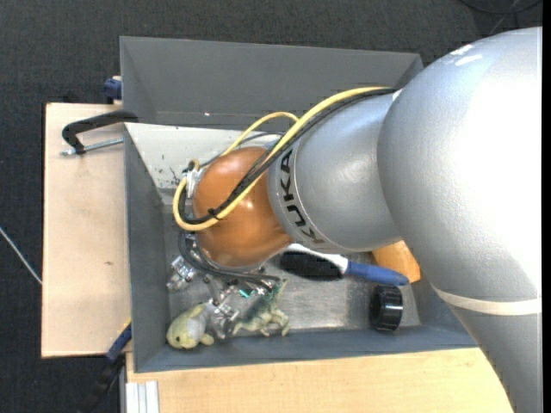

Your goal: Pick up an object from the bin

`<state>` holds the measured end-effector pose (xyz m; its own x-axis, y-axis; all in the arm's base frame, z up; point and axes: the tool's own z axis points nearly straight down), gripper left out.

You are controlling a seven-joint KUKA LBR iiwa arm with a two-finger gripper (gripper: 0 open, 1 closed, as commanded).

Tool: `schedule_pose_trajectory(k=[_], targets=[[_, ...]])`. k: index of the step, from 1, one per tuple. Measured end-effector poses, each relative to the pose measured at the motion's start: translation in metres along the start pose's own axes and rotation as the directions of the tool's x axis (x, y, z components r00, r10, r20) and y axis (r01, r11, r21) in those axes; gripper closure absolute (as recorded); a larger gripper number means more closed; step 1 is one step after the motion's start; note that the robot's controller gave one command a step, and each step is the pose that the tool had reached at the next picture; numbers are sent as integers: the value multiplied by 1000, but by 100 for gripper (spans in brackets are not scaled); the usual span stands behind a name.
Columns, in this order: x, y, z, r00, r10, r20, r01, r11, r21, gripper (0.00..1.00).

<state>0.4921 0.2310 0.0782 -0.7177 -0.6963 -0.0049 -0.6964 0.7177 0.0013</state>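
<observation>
Clutter is gathered along the lower wall of the grey bin, and five loose things are counted in all. One pale yellowish soft toy is seen in the lower left corner. One green figure is seen just to its right, the two lying close together. One brush, with a black head and a blue handle, is laid across the floor further right, partly under the arm. One black round cap is placed near the lower right corner, just below the brush handle. One orange thing is seen above the cap, largely hidden by the arm, so its kind cannot be told.

The gripper is lowered into the lower left part of the bin, under the orange cover on the wrist, around which yellow cabling is looped. It is placed just above the soft toy and the green figure, between them. Whether the claw is apart, together or clamped on anything cannot be told, since its metal parts are tangled with the green figure from this angle
</observation>
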Motion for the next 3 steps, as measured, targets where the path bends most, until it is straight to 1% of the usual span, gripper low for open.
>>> schedule_pose_trajectory(k=[1, 2, 3], targets=[[0, 0, 0, 1000, 0, -1, 0, 1000, 0, 100], [-37, -38, 6, 943, -334, 2, 334, 943, 1, 100], [-32, -84, -125, 943, -333, 7, 333, 943, 10, 100]])
